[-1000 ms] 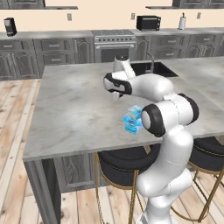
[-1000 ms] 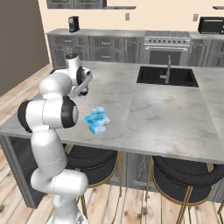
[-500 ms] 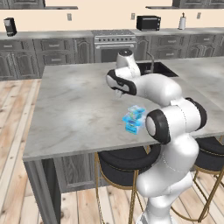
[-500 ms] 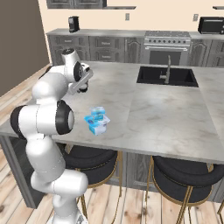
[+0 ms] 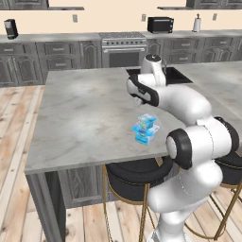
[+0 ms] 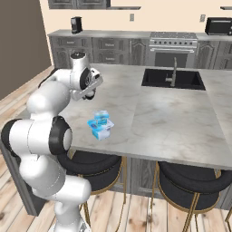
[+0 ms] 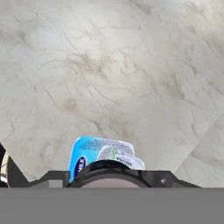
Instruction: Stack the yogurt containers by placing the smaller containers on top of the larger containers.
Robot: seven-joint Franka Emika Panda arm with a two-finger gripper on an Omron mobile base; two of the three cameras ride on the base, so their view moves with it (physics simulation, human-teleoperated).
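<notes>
Quick look at where things stand: a stack of yogurt tubs (image 5: 145,128) is seen sitting on the marble table (image 5: 80,113), close to the near edge, with a smaller light-blue tub on top of the bright blue bigger one. From the right base view the same stack (image 6: 101,124) is found to the right of the arm's elbow.

The gripper (image 5: 137,98) is held up above the table, further in toward the sink (image 6: 171,79) than the stack. So the tubs lie back toward the robot's base from the jaws, and lower.

In the hand view a blue yogurt tub (image 7: 101,155) is caught at the bottom edge. Whether the jaws are spread or pinched can't be told, since the fingertips aren't made out anywhere.
</notes>
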